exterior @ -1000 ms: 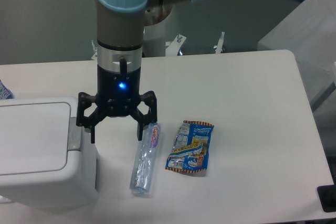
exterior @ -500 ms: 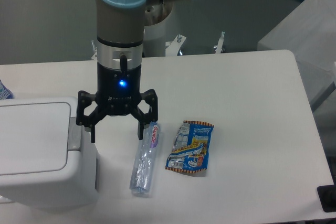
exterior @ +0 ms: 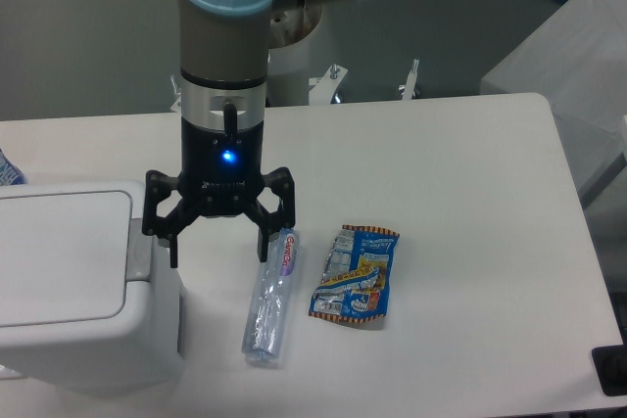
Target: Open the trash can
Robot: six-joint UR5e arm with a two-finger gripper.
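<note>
One trash can (exterior: 69,281), lid shut.

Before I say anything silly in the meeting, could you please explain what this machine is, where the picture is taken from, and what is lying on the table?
This is one robot arm, the grey column with light blue caps, seen by a fixed camera looking down across a white table. At its lower end sits a black two-finger gripper with a small blue light; its fingers are spread open and hold nothing. The big white box at the lower left is the trash can, lid closed, with a grey push tab on the edge nearest the gripper. One finger hangs close by that tab. To the right lie a crushed clear plastic bottle and a crumpled blue snack wrapper, side by side.
</note>
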